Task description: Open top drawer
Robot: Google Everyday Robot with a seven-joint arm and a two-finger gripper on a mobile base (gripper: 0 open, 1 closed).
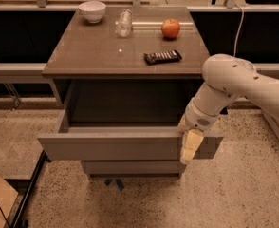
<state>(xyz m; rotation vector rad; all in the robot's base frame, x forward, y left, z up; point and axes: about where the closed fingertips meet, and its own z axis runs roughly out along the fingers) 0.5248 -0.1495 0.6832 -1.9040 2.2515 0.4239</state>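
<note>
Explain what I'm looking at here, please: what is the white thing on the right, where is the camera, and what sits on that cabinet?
There is only one view. It looks down on the front of a small cabinet from above; where the camera is mounted is not on record. The thick white tube coming in from the right is the robot's arm. Its grasping end, the tool, is at the right end of the top drawer, against the upper edge of the front panel. That drawer is pulled well out. A narrower drawer shows below it. On the cabinet's top are a white bowl, a clear glass, a red apple and a flat dark object, perhaps a remote. The tool carries nothing loose.
</note>
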